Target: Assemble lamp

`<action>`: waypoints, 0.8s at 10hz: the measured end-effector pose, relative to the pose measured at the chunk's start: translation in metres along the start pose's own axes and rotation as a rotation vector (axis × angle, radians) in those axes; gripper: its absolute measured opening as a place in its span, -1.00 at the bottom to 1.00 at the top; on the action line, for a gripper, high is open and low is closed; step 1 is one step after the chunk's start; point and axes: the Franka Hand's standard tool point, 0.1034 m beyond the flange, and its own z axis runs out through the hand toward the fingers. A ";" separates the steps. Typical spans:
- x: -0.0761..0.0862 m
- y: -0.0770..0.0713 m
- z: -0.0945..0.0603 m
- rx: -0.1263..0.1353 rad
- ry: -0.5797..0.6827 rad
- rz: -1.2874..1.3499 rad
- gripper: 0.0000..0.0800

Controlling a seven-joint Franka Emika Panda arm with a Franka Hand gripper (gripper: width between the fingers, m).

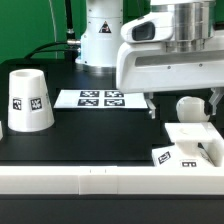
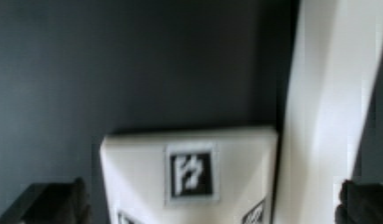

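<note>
Okay, biggest first. The black table [image 1: 100, 135] fills the middle of the exterior view, and a long white rail [image 1: 100, 182] runs along the bottom edge of that frame. The arm's bulky white wrist takes the upper right. Its gripper [image 1: 183, 110] hangs below with the two dark fingers [image 1: 151, 104] well apart and nothing clamped.

The shade [image 1: 30, 100] stands upright at centre left, wide end down, well apart from the tool. The marker board [image 1: 100, 98] lies flat at frame centre. The base [image 1: 183, 143] sits flat at lower right, just beside the rail. The bulb [image 1: 190, 108] shows just above it in the frame, between the fingers, but I cannot tell whether it is level with them or behind.

In the wrist view the base [image 2: 188, 165] lies straight ahead of the gripper [image 2: 206, 205]. The base is narrower than the gap, its sides run roughly parallel to the fingers, and a white strip [image 2: 330, 90], probably the rail, lies alongside.

My read: the base is the nearer target, and a straight drop would straddle it.
</note>
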 end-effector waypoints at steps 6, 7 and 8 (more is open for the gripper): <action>-0.049 -0.025 0.001 -0.010 -0.054 -0.030 0.75; -0.051 -0.024 0.002 -0.013 -0.071 -0.032 0.75; -0.058 -0.022 0.001 -0.031 -0.176 -0.041 0.75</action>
